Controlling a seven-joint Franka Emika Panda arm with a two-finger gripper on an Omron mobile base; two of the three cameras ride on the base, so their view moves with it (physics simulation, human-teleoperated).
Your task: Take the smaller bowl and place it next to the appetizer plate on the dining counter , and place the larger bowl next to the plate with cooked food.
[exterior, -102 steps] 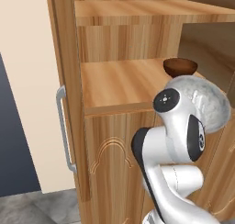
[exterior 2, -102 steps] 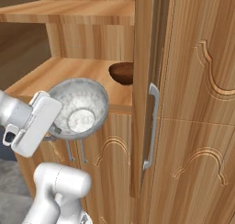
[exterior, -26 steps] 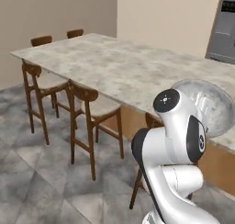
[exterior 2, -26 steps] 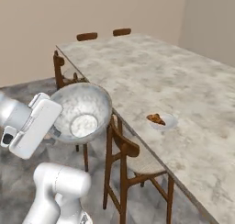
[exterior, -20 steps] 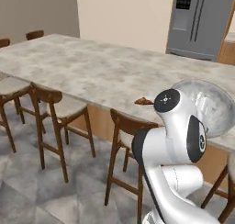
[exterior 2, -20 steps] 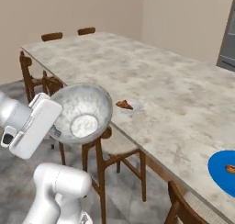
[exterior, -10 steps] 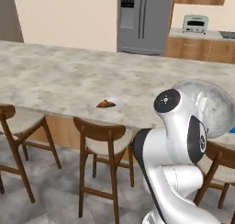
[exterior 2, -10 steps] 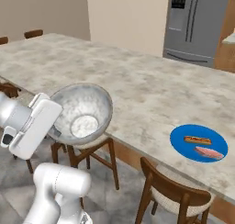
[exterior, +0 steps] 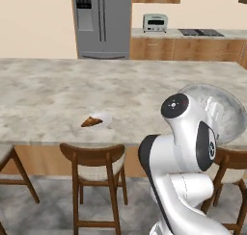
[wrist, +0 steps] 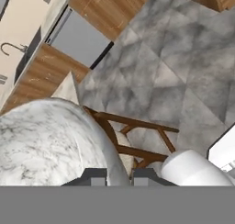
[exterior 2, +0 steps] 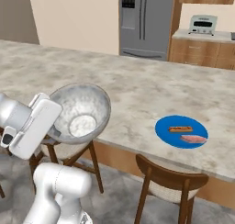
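Observation:
My gripper (wrist: 119,177) is shut on the rim of the larger bowl (exterior 2: 81,112), a wide mottled grey-white bowl held tilted above the floor at the near edge of the dining counter (exterior 2: 137,90). From the left side, the same larger bowl (exterior: 223,111) shows behind my arm's elbow. The plate with cooked food (exterior 2: 181,131), bright blue, lies on the counter to the right of the bowl. The appetizer plate (exterior: 95,121), small and white with a brown pastry, sits near the front edge of the dining counter (exterior: 48,89). The smaller bowl is out of view.
Wooden chairs (exterior: 94,158) (exterior 2: 170,178) with pale seats stand along the counter's near side, one under the bowl (wrist: 128,140). Behind the counter are a steel fridge (exterior: 101,22) and a toaster oven (exterior 2: 203,23) on wooden cabinets.
The base has swung along the counter, so the whole scene has shifted. The blue plate now lies closer and more central in the right view. The bowl stays in my grip.

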